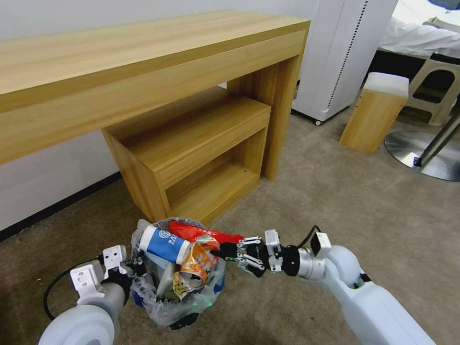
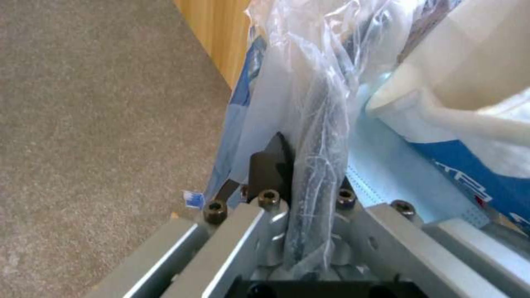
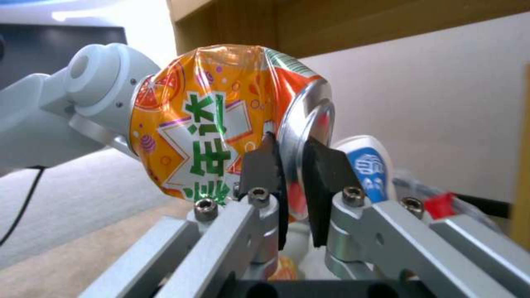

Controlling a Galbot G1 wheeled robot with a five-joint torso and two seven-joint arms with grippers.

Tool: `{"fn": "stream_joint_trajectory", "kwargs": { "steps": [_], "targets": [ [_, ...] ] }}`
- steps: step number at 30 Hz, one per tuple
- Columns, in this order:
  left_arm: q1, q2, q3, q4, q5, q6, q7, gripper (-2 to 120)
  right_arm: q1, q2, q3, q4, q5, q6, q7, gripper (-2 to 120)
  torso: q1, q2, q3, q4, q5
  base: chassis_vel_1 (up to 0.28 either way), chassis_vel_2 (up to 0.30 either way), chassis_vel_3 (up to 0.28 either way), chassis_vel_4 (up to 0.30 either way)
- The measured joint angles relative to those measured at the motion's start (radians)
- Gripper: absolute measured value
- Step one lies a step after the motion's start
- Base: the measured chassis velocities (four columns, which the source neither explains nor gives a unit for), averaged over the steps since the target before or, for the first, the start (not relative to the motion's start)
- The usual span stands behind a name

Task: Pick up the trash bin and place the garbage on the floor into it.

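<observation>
Desk (image 1: 143, 62) close behind — trash bin (image 1: 179, 306) brimful

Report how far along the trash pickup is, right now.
Done: the trash bin is off the floor, its rim pinched by the left gripper, and already stuffed with a blue-white cup and red wrapper. In hand: the right gripper grips a crushed orange can over the bin. Left: release it; no other litter visible.
</observation>
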Motion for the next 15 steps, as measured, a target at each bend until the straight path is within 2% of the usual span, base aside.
{"fn": "stream_joint_trajectory", "kwargs": {
  "steps": [6,15],
  "targets": [
    [0.021,0.000,0.012,-0.039,0.008,0.004,0.000,1,0.052,0.031,-0.080,-0.060,-0.009,0.003,0.005,7,0.000,0.000,0.000,0.0000,0.0000,0.000,0.000,0.000,0.000],
    [0.026,-0.003,0.036,-0.060,0.020,0.010,-0.002,1,0.061,0.047,-0.119,-0.071,-0.037,0.002,0.023,7,0.000,0.000,0.000,0.0000,0.0000,0.000,0.000,0.000,0.000]
  ]
}}
